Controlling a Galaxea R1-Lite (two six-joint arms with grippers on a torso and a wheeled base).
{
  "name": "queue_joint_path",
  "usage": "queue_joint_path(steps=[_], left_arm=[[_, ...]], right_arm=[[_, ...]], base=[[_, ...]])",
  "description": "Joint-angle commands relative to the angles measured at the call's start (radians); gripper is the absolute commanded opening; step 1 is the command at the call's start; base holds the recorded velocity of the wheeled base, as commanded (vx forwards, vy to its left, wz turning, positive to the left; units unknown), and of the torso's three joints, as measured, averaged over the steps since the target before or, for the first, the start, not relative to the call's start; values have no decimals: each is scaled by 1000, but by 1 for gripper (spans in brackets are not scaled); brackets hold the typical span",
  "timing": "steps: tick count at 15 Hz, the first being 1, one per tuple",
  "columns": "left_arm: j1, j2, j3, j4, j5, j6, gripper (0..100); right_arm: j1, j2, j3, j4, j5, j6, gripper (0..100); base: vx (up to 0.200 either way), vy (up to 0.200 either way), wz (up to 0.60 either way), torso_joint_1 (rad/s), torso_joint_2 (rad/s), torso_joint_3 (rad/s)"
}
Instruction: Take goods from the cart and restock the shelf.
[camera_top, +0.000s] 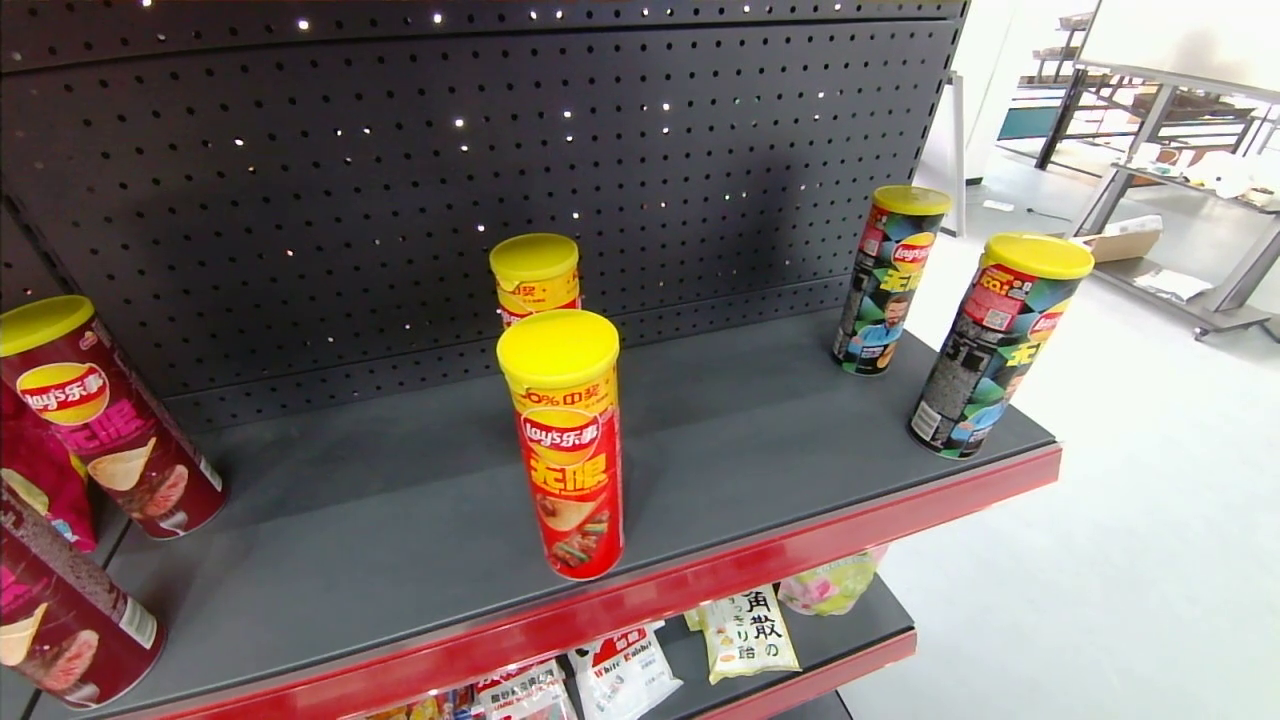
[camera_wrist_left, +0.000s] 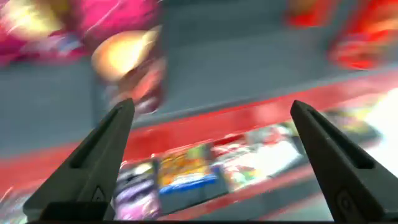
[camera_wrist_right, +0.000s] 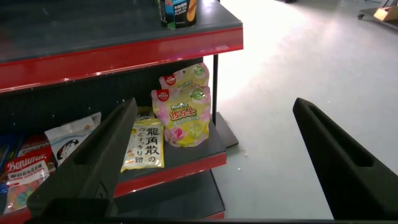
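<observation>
Left gripper (camera_wrist_left: 211, 158) is hanging open before the red edge of the shelf (camera_wrist_left: 249, 115) (blurred view; apparently packets (camera_wrist_left: 186, 171) below). Right gripper (camera_wrist_right: 211, 155) is likewise hanging released, facing a pink snack bag (camera_wrist_right: 183, 106). Red chip can (camera_top: 565, 440) is standing upright near the shelf's front edge, a second can (camera_top: 535, 275) directly behind it

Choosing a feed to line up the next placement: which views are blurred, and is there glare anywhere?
Left wrist view: shelf and packets smeared by blur, only the left gripper reads crisp. Right wrist view: clear, though the floor is very bright. Head view: clear; light pinpoints show through the pegboard, and the outer cans lean outward.
</observation>
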Motion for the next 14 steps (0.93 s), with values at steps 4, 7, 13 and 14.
queue_joint_path(steps=[4,7,13,14], left_arm=[[1,-69,65,0,21,-3,100],[3,-69,77,-17,-74,74,100],[4,-69,219,-275,-42,29,100],[3,-69,221,-278,-48,51,100]], right_arm=[[0,1,0,-1,0,0,100],[0,1,0,1,0,0,100],[0,1,0,-1,0,-2,100],[0,1,0,1,0,-2,100]], base=[[0,0,0,0,0,0],[0,0,0,0,0,0],[0,0,0,0,0,0],[0,0,0,0,0,0]])
